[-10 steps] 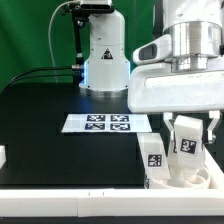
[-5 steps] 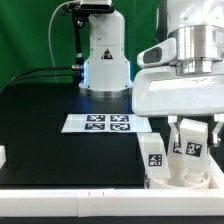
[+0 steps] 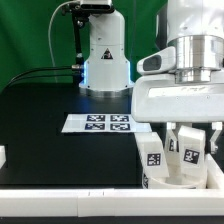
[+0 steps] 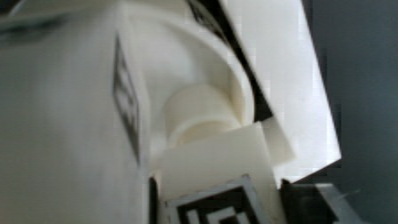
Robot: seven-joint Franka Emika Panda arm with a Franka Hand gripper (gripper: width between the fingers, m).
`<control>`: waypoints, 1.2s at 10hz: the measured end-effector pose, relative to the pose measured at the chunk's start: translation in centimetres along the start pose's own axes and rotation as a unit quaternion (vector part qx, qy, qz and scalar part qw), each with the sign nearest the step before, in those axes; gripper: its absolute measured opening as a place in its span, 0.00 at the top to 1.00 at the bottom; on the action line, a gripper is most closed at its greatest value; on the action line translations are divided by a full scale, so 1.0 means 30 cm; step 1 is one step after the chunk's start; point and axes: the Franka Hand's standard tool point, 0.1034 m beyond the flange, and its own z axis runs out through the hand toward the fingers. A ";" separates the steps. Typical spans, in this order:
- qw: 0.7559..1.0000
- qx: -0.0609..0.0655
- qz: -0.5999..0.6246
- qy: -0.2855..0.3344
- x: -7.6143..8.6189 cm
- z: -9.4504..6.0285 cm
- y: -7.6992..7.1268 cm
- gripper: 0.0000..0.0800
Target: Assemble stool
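A: We start at the gripper [image 3: 190, 131]. Its fingers come down out of the big white wrist housing on the exterior view's right, and they are clamped on a white stool leg [image 3: 188, 150] with a black-and-white tag on its face.

B: Agreed, we see the jaws drawn in tight against that leg, which stands close to upright. Its lower end sits down in the round seat [image 3: 180, 177], at the near right corner of the table.

A: Just to the exterior view's left of the held leg we see a second leg [image 3: 153, 154], also tagged and also standing in the seat. The two are near each other but we cannot tell if they touch.

B: In the wrist view we get only a very close, blurred look: white plastic fills it, with a curved seat wall [image 4: 205, 95] and part of a tag on the leg [image 4: 222, 205] low down. We cannot tell from it how deep the leg sits.

A: Moving outward, the marker board [image 3: 106, 123] lies flat on the black table [image 3: 50, 130], left of the stool and farther back.

B: A long white rail [image 3: 70, 190] runs along the near edge, and the robot base [image 3: 104, 55] stands at the far side.
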 end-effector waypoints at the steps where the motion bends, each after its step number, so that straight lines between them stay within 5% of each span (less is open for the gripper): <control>1: 1.000 0.000 0.000 0.000 0.000 0.000 0.000 0.60; 3: 1.000 0.000 0.000 0.000 -0.001 0.001 0.001 0.29; 4: 1.000 -0.004 -0.003 -0.011 -0.001 0.001 0.004 0.22; 6: 0.998 -0.005 0.010 -0.054 0.037 -0.056 -0.020 0.19; 9: 0.983 -0.038 0.022 -0.181 0.099 -0.083 0.038 0.19; 12: 0.983 -0.044 0.005 -0.177 0.095 -0.085 0.019 0.19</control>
